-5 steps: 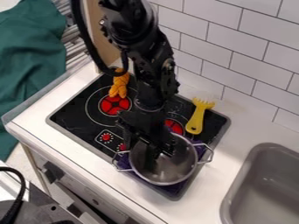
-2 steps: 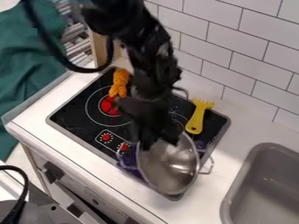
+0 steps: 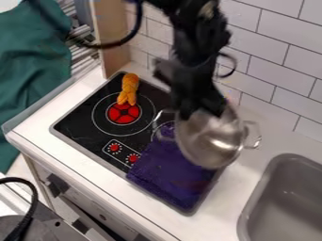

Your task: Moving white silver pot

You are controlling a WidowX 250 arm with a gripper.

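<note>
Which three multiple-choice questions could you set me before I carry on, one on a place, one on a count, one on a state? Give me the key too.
1. Where does the purple cloth lie?
A. In the sink
B. On the stovetop
C. On the floor

2. How many red knobs show on the stovetop?
A. Two
B. Four
C. Five

3. How is the silver two-handled pot?
A. Level, resting on the cloth
B. Upside down in the sink
C. Tilted, held by the pincer

Key:
1. B: the cloth spreads over the stovetop's lower right part in the view.
2. A: both knobs sit in the outlined panel left of the cloth.
3. C: the pot leans, handles splayed to either side, with the pincer at its upper edge.
</note>
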